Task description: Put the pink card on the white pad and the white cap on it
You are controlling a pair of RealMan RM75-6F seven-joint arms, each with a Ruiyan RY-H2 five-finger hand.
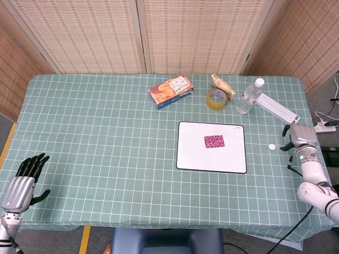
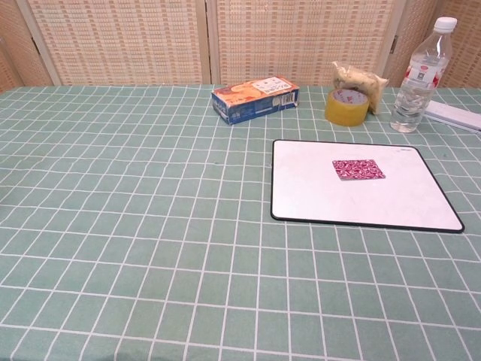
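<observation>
Left hand (image 1: 24,180) sits at the near-left corner of the table (image 1: 95,132), seen only in head view; fingers (image 1: 33,163) straight and apart, grasping nothing. Its arm is cut off by the frame's lower-left edge.

Mid-back of table: orange-and-blue box (image 1: 170,91), print too small to read. Just right of it a yellow tape roll (image 1: 217,98) w/ a crinkled snack bag (image 1: 222,83) touching behind it; in chest view the bag is partly hidden by the roll.

White pad (image 1: 212,161) w/ black rim lies right of centre. Pink card (image 1: 214,141) lies flat on it, roughly mid-pad, a bit toward the back edge. Chest view shows the pad's right corner inside the frame edge.

Clear water bottle (image 1: 249,96) stands upright behind the pad's right side, a white cap on its neck. A white flat strip (image 1: 277,108) runs diagonally to its right; can't tell what it is.

White cap (image 1: 271,147) rests on the table just right of the pad, apart from it, not on the card. Not in chest view.

Right hand (image 1: 300,138) is at the table's right edge near the cap, not touching it. Seen from the back, fingers (image 1: 287,146) visibly apart, grasping nothing.
</observation>
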